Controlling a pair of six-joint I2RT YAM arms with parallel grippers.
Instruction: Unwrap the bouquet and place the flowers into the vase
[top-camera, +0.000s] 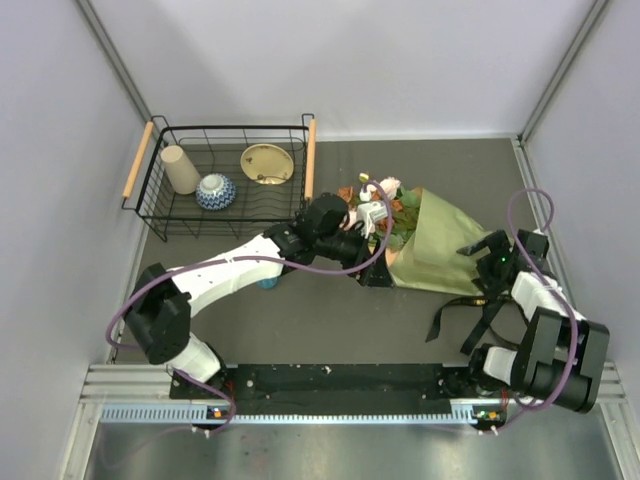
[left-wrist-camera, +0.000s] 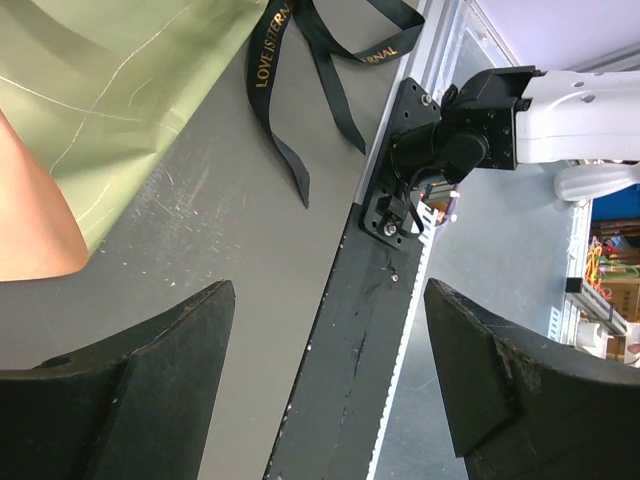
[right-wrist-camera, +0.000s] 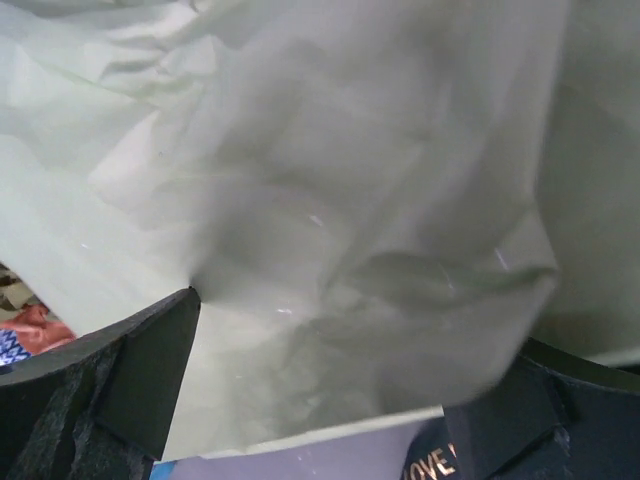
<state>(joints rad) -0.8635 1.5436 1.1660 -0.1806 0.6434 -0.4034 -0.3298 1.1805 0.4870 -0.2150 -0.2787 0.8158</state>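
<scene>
Dark grey table (top-camera: 300, 330), pale walls, wire basket (top-camera: 160, 215) parked in the far-left corner. Progress-wise, roughly a third is done by the look of it. The black ribbon (top-camera: 462, 315) is already off and sprawled on the table near the right arm. The bouquet (top-camera: 430, 245) is lying on its side right of centre, with the olive paper (right-wrist-camera: 330, 180) wrapped round the stems. The flowers (top-camera: 380, 205) are poking out of the cone's wide end toward the basket. Nothing is in the vase (top-camera: 267, 283) yet. Only a teal sliver of it is seen, tucked under the left forearm, apart from the blooms. So the paper removal and the actual placing are left to do.

The left gripper (left-wrist-camera: 328, 295) is held wide open, with nothing between the fingers, just beside the paper's edge. The right gripper (right-wrist-camera: 360, 330) is spread wide too, with crumpled paper bulging into the gap; no pinch can be made out.

View differences: the vase, flowers and basket are only given by the overhead. The gold lettering on the ribbon, the mounting rail (left-wrist-camera: 350, 330) and the paper's orange-tan inside are shown by the left wrist camera. The right wrist view is filled almost entirely with washed-out paper, so little else is learned there.
</scene>
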